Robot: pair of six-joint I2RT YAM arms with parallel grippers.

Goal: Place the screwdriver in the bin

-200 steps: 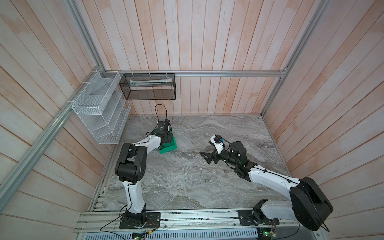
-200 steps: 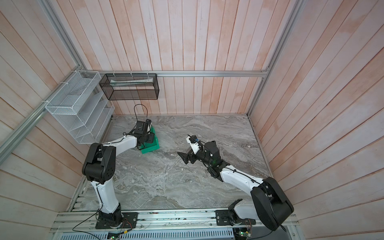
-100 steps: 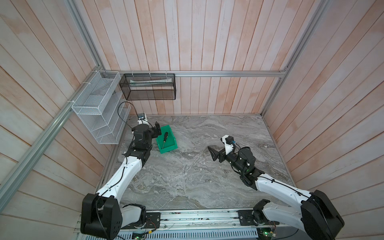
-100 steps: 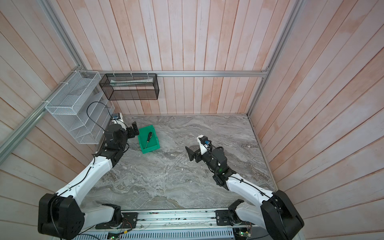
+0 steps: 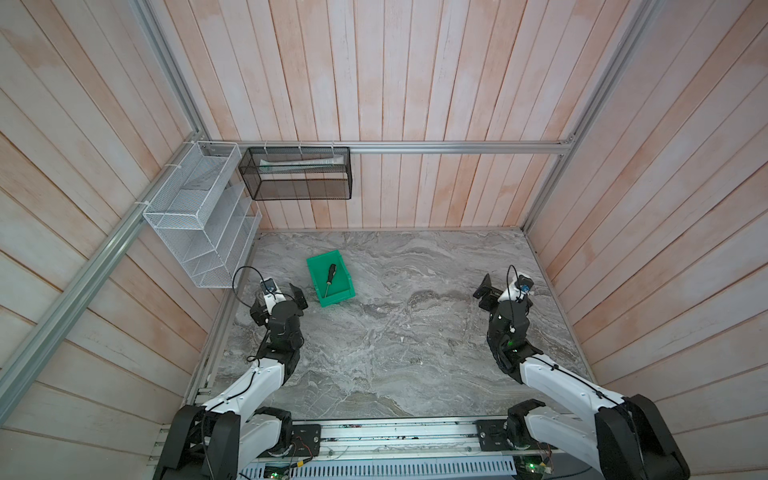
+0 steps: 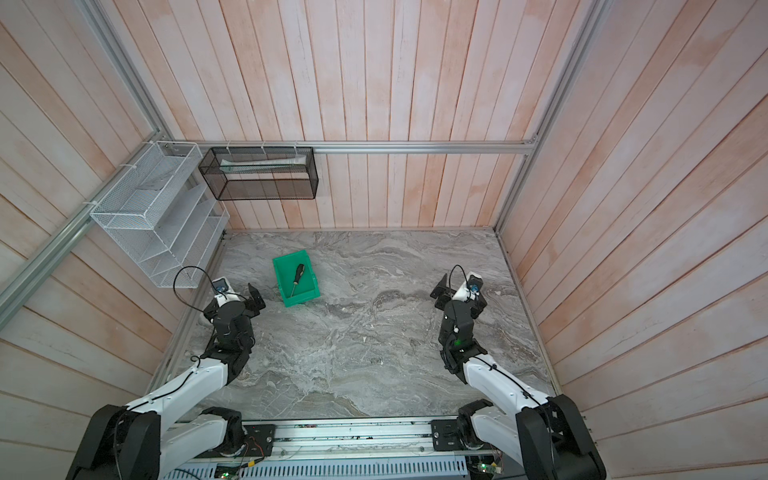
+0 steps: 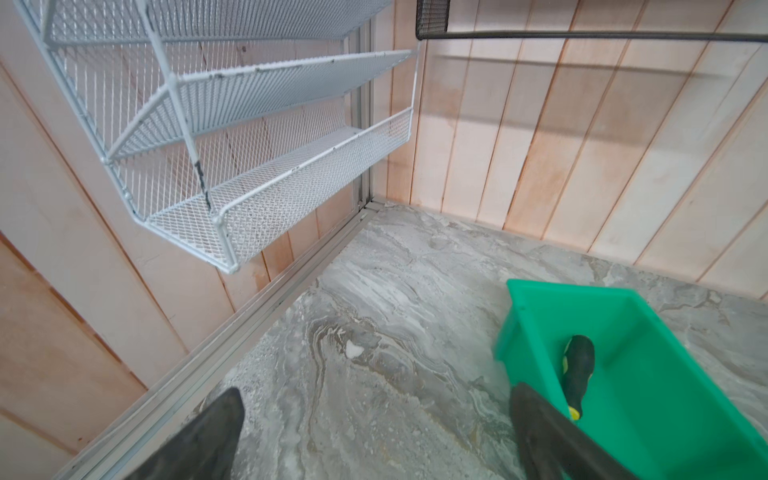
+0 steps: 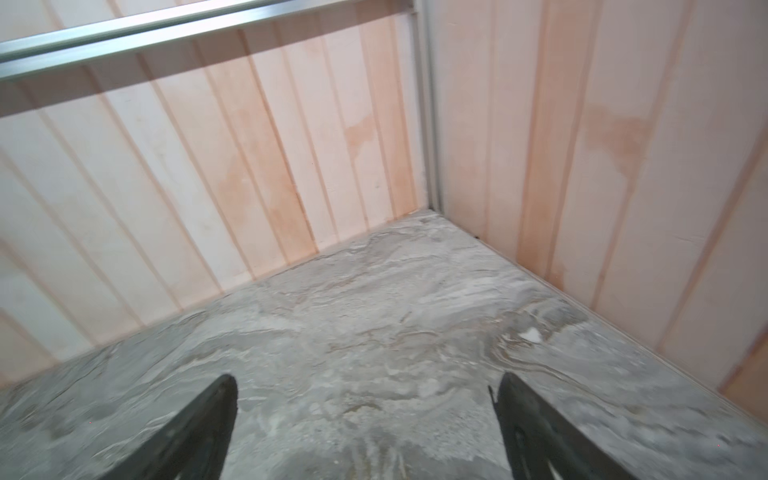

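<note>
Plainly one screwdriver (image 5: 330, 277) lies in one bin (image 5: 343, 287); left gripper (image 7: 376, 390), right gripper (image 8: 363, 380) both apart.

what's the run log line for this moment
screwdriver: lying in bin | left gripper: open, empty, beside bin | right gripper: open, empty | task: looks done

Three walls of pale, pink-washed planks (image 5: 395, 83). The floor (image 5: 395, 345) is grey veined stone-look. An aluminium rail (image 5: 457, 146) crosses the back wall at 12 o'clock. A second rail (image 5: 75, 303) slants along the wall at 9 o'clock. A white wire rack (image 5: 178, 208) with tiered shelves hangs at 10 o'clock. A black mesh basket (image 5: 297, 189) hangs at 11 o'clock with a pale tube (image 5: 303, 165) inside. Light is even, shadows soft.
</note>
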